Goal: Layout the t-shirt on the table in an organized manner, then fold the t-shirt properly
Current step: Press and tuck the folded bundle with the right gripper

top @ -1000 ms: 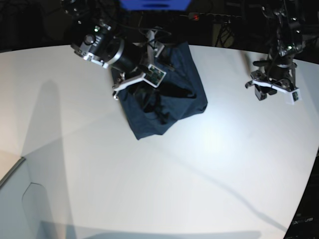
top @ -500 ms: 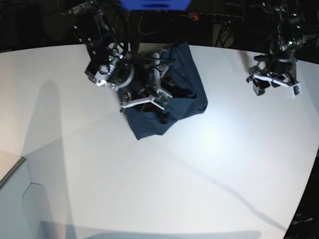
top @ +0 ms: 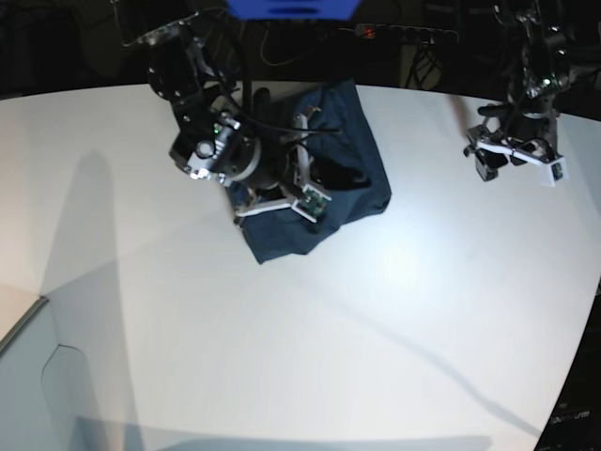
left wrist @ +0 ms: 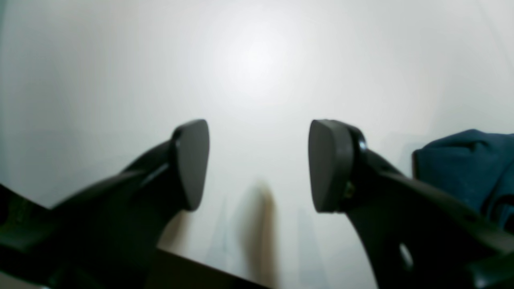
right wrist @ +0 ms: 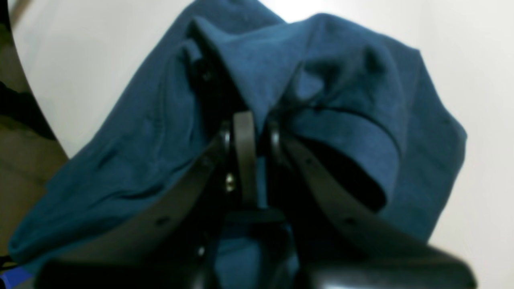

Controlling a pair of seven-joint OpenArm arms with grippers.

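White, smooth tabletop (top: pixel 310 338) with a curved edge fills the scene below a dark background. One right gripper (right wrist: pixel 251 132) is seen pinched shut on a fold of the single crumpled dark navy cloth t-shirt (top: pixel 352 160), bunched near the far edge. One left gripper (left wrist: pixel 259 164) hangs spread wide and empty, well apart.

The t-shirt (right wrist: pixel 160 132) is soft, matt navy cloth, creased and faintly fuzzy. The counter (top: pixel 376 319) is smooth white with a mild sheen, catching a bright glare patch. The left tool (left wrist: pixel 259 164) has matt dark pads (left wrist: pixel 192 160) on glossier black plastic fingers.
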